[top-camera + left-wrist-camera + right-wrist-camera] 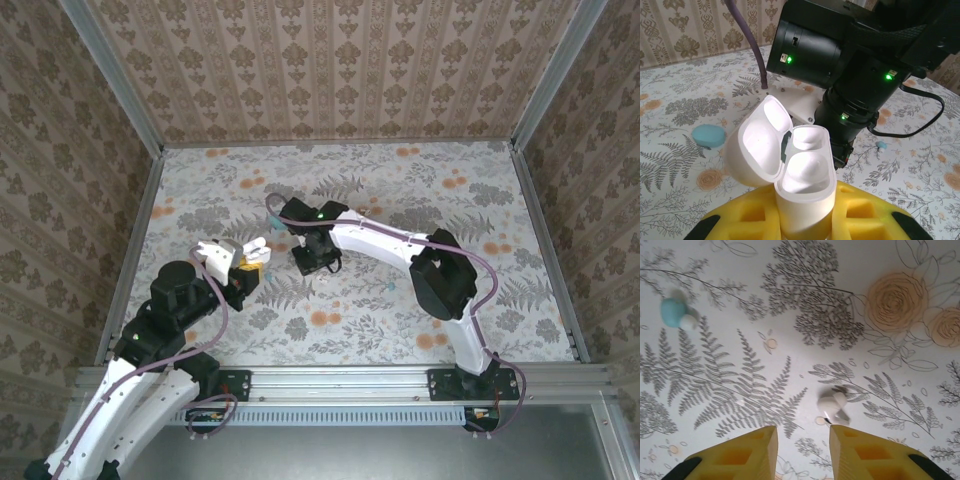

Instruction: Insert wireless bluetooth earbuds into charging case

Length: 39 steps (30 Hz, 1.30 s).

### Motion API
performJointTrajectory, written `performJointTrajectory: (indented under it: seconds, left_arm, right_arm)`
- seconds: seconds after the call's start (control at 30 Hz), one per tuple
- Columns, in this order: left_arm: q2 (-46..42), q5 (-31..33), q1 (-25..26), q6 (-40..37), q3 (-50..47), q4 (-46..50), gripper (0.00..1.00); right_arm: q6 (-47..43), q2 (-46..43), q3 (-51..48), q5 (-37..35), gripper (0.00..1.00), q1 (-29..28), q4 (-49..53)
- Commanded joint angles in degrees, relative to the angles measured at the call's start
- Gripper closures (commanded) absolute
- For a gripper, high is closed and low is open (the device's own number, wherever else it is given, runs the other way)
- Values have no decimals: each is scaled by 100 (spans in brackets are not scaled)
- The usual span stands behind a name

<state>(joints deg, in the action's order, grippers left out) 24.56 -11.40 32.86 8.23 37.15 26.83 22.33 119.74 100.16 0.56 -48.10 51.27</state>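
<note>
Glossy white charging case (807,200), lid (757,150) hinged open (two rounded wells (809,171)).

Soft, even light from above fills my table seen from overhead: the floral tablecloth (560,250) reads bright, and only faint, diffuse shadows lie on it. At my left wrist the white charging case (805,185) glares close to washout, its open lid losing surface detail, while green indicator lights (788,59) flare on the black housing (815,42) behind. At my right wrist the printed ferns stay crisp, but the pale earbud (832,404) is smeared by blur, the teal earbud (671,311) is soft, and the yellow fingers (735,455) of my right gripper (802,430) sit out of focus
</note>
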Motion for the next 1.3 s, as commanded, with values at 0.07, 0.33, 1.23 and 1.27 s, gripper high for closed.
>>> performJointTrajectory:
  seconds: [0.07,0.33,1.23,1.27]
  left_arm:
    - [-129,-124,-25,187,-17,-45,100]
    - [-140,-118,-24,214,-33,-50,100]
    - [-199,-112,-25,254,-31,-18,100]
    - [-191,-109,-25,255,-35,-35,100]
  right_arm:
    - [-106,-37,-472,732,60,346,11]
    - [92,15,-1242,1556,54,391,-804]
    - [787,-695,-1680,1847,55,615,-1372]
    - [718,-644,-1571,1721,55,622,-1248]
